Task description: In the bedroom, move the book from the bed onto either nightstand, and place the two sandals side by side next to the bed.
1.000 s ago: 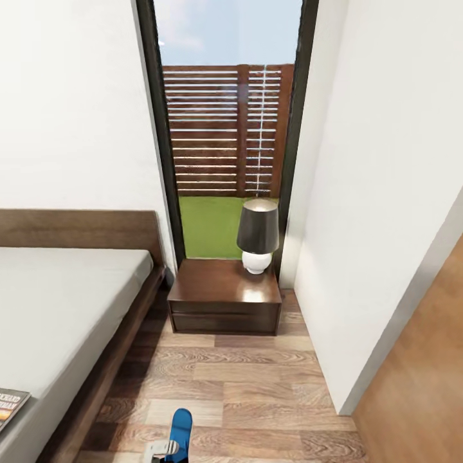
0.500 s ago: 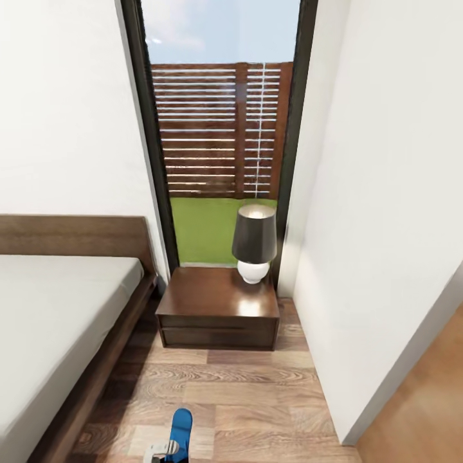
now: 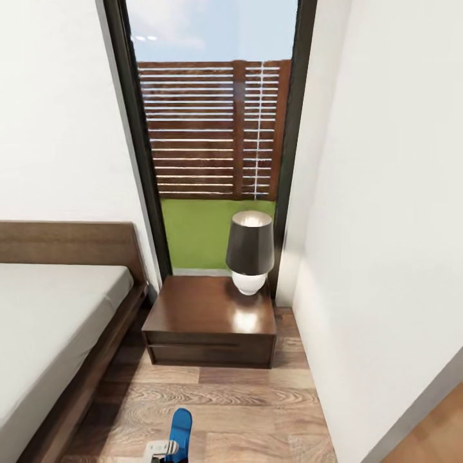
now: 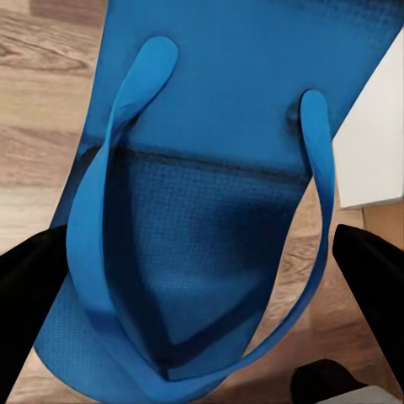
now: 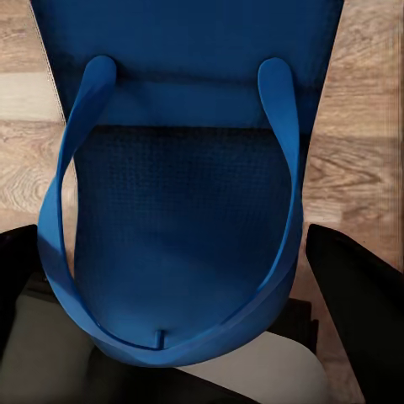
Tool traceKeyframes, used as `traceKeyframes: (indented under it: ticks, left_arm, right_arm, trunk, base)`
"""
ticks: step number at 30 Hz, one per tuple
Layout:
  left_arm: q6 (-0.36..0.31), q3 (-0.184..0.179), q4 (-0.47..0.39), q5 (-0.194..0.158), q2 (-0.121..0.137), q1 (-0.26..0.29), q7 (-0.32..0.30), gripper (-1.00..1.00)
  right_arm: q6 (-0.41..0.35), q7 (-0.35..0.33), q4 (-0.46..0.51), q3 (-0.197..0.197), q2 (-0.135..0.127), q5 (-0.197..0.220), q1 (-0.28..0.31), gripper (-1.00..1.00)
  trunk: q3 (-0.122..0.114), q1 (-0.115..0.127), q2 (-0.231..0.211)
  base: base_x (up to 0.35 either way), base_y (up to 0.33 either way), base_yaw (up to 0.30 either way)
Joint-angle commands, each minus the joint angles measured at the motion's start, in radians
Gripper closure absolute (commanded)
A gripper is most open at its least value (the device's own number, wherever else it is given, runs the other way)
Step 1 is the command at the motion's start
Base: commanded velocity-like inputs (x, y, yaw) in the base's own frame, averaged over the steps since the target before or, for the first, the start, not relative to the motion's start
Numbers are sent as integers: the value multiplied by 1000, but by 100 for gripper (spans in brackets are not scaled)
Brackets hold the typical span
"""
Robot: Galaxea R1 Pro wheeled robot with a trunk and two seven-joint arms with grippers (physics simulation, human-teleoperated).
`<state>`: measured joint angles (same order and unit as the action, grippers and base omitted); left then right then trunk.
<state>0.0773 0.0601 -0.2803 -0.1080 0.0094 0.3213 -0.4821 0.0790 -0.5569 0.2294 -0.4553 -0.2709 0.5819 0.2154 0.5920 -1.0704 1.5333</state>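
Both grippers I drive clamp a blue sandal: left gripper (image 4: 202,278), right gripper (image 5: 194,295). Ahead, nightstand (image 3: 209,315) on plank floor (image 3: 257,411), bed (image 3: 45,321) left.

camera nearer the nightstand (image 3: 209,315), the book on the bed (image 3: 51,321) now out of frame
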Motion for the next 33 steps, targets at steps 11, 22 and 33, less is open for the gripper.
traceKeyframes:
  ticks: [11, 22, 33]
  left_arm:
    - [-1, 6, 1, -4, 0, 1, -7, 100]
    - [-1, 6, 1, -4, 0, 1, -7, 100]
    - [-1, 6, 1, -4, -1, 1, -7, 100]
  right_arm:
    - [5, -3, -1, -8, -1, 7, 1, 100]
    - [-6, -8, -1, -9, -1, 7, 1, 100]
    - [-9, -9, -1, -9, -1, 7, 1, 100]
  trunk:
    - [1, 0, 0]
    - [1, 0, 0]
    - [1, 0, 0]
  base:
    - [308, -108, 0]
    - [270, -70, 0]
    - [11, -1, 44]
